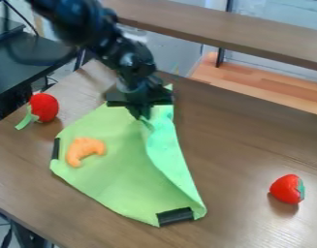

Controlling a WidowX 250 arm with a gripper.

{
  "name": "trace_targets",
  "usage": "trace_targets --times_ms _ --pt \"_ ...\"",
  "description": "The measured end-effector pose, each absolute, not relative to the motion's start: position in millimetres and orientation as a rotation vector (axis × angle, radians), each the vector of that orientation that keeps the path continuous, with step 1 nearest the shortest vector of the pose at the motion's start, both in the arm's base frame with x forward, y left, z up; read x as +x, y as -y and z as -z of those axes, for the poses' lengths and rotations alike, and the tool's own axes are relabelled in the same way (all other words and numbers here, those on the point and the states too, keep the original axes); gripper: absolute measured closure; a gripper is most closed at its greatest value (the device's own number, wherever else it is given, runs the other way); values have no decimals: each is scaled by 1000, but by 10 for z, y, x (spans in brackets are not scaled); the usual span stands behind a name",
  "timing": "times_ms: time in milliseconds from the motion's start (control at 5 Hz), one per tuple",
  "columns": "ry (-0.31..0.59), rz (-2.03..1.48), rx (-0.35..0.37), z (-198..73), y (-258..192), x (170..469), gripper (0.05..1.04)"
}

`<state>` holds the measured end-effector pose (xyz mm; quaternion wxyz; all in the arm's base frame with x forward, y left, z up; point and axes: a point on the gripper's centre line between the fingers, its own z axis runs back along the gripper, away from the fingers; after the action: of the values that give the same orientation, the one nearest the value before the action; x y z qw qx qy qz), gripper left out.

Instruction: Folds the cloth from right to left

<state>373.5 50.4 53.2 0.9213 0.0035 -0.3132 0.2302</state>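
- That gripper has the green cloth pinched at its far end — right edge curling up.
- Orange croissant lies on it — strawberry off right.

Covered cloth, cropped arm and table.
The gripper hides part of the cloth's upper end, and the spot where the two meet is too blurred to make out; the raised right side covers a strip of whatever lies beneath it. The arm is blurred and cut off by the top edge. The brown table runs out past the left, right and bottom edges, the dark surface past the left, the brown shelf past the right.
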Motion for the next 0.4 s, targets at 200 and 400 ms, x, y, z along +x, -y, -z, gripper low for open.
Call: trace_targets --times_ms 200,400 --pt "658 -475 3 -608 -772 3569 1024" --pt "668 -456 0 -626 -1017 3382 1024"
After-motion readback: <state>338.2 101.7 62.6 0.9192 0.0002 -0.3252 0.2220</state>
